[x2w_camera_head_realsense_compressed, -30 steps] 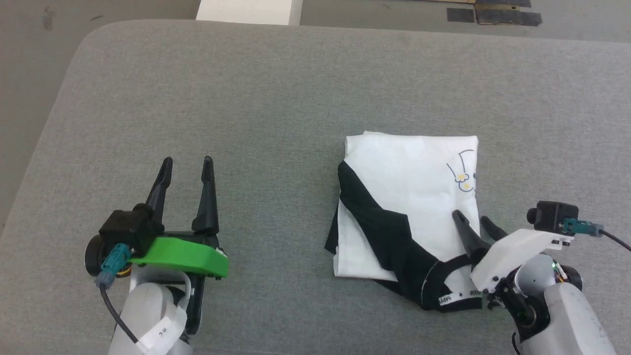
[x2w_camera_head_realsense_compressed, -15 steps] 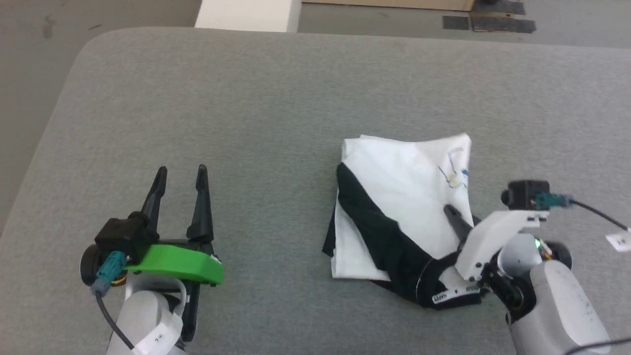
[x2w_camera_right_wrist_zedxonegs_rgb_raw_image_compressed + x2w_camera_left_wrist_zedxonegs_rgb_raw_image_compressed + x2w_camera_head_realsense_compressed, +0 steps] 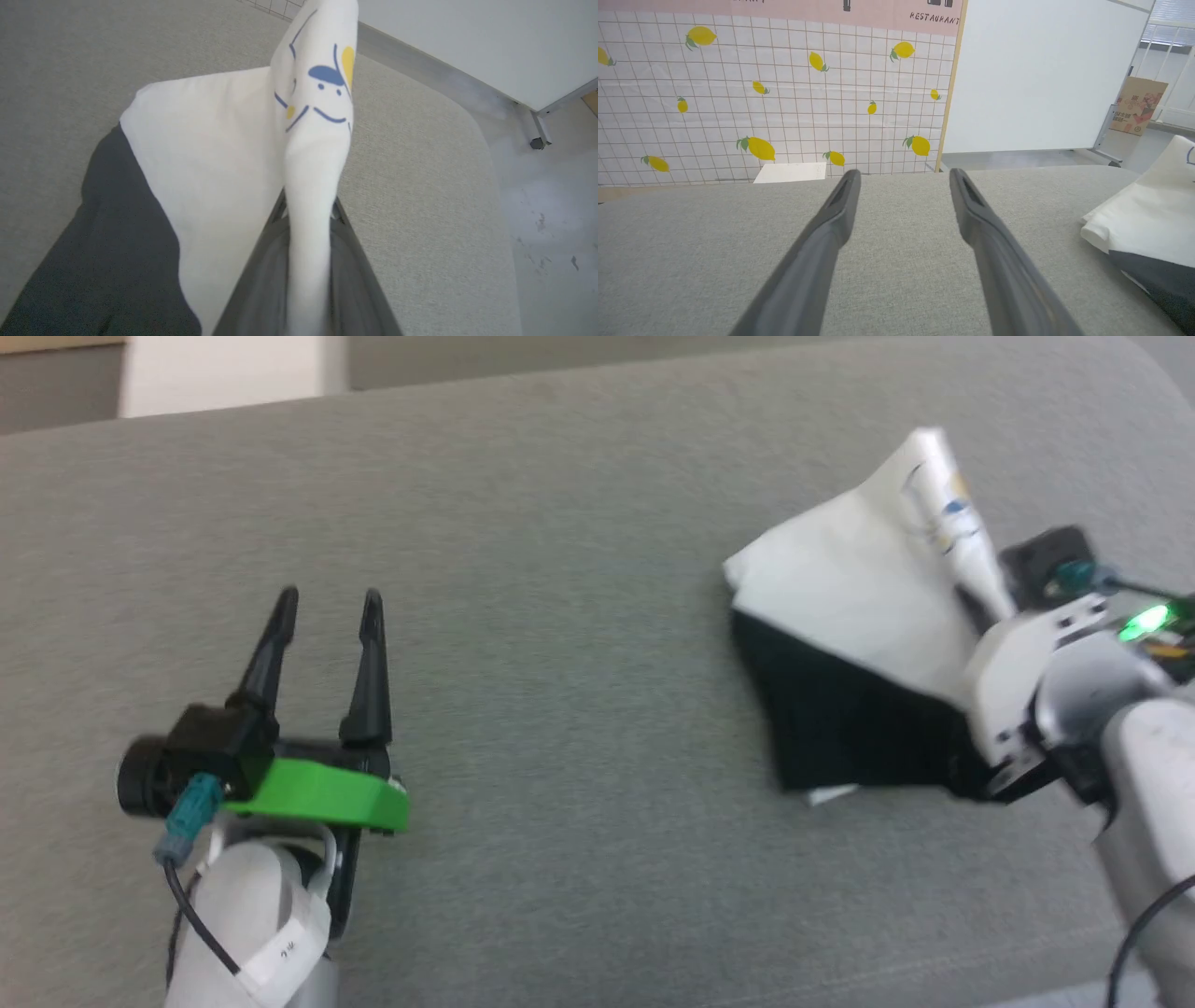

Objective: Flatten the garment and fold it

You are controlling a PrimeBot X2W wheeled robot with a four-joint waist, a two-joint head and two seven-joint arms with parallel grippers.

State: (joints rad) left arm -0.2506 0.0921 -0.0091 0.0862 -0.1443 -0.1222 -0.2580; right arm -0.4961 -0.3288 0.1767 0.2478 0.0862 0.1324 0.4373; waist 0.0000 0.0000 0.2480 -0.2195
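Note:
The garment point(image 3: 840, 588), a folded shirt with a white body and black sleeve, hangs partly lifted off the grey table point(image 3: 560, 523) at the right. My right gripper point(image 3: 976, 593) is shut on its white edge, whose blue and yellow print point(image 3: 327, 79) stands up between the fingers point(image 3: 273, 233). The black sleeve point(image 3: 93, 242) droops at the lower left of the right wrist view. My left gripper point(image 3: 330, 595) stands open over bare table at the left, well apart from the shirt. The left wrist view has the garment point(image 3: 1148, 214) at its right edge, beyond the open left gripper point(image 3: 904, 174).
The table's rounded far corner point(image 3: 486, 154) lies just past the lifted shirt, with grey floor beyond it. A lemon-patterned wall point(image 3: 761, 93), a white panel point(image 3: 1041, 70) and a cardboard box point(image 3: 1139, 105) stand behind the table.
The head camera has swung. My right gripper has shut on the shirt's right edge and raised it, so the flat folded shirt now hangs tilted and bunched. The left gripper stays open.

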